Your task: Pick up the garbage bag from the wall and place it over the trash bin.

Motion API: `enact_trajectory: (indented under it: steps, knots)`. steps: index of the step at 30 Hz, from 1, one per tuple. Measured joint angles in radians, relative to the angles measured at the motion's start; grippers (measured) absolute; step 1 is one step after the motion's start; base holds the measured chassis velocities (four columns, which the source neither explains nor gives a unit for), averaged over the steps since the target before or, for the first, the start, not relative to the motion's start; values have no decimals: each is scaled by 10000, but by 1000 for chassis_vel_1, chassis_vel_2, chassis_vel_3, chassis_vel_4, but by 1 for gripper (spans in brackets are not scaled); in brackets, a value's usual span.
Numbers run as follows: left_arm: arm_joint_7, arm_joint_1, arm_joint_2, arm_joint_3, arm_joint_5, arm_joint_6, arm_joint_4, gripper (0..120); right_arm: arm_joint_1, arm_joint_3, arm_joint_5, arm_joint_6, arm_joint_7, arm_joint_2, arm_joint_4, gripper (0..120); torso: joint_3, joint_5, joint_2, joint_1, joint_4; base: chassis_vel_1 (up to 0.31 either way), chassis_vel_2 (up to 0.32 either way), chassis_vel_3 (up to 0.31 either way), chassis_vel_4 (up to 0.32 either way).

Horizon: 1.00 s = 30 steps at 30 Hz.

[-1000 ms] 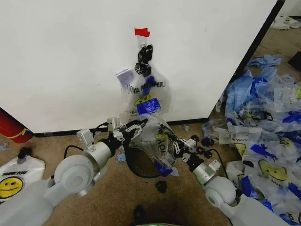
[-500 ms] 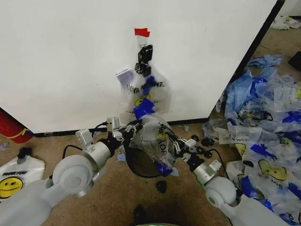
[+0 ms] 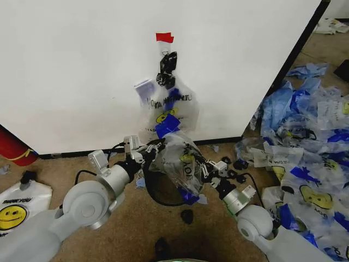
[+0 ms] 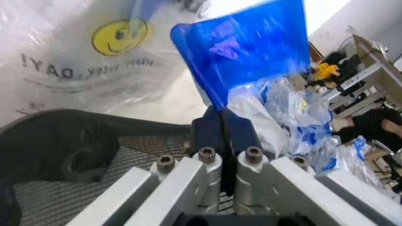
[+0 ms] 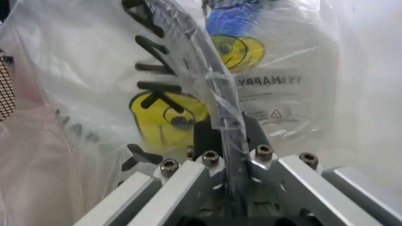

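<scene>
2 grippers, left [image 3: 154, 146] & right [image 3: 205, 168]; 1 trash bin [image 3: 158, 191]; 1 red tape piece [image 3: 164, 37]; 1 opaque white bag [image 3: 22, 204] lower left.

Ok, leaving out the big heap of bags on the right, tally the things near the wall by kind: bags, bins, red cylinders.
See-through smiley bags: 2 (the garbage bag pinched by the left gripper and right gripper; a hanging bag on the wall)
Opaque white THANK YOU bag: 1
Black wire-mesh trash bin: 1
Red cylinder: 1
Total: 5
</scene>
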Motion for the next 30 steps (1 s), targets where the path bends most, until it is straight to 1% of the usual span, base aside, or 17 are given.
enact_trajectory:
  steps: [5, 12, 17, 23, 30]
  knots:
    - [-93, 106, 323, -310, -107, 3, -115, 0, -92, -13, 601, 26, -276, 162, -76, 0, 0, 1, 0, 0, 1, 0, 0, 0, 0]
    - [-163, 127, 584, -463, -174, 9, -191, 0, -194, 86, 896, 159, -579, 248, -219, 0, 0, 0, 0, 0, 0, 0, 0, 0, 0]
    - [-230, 105, 836, -531, -219, 7, -137, 0, -499, 524, 1180, 246, -715, 436, -429, 0, 0, -1, 0, 0, -1, 0, 0, 0, 0]
    - [-230, 120, 882, -533, -229, -11, -73, 0, -782, 933, 1261, 323, -928, 516, -474, 0, 0, -1, 0, 0, 0, 0, 0, 0, 0]
    - [-164, 208, 733, -472, -167, -12, 81, 0, -948, 1169, 1425, 372, -1091, 515, -504, 0, 0, -1, 0, 0, -1, 0, 0, 0, 0]
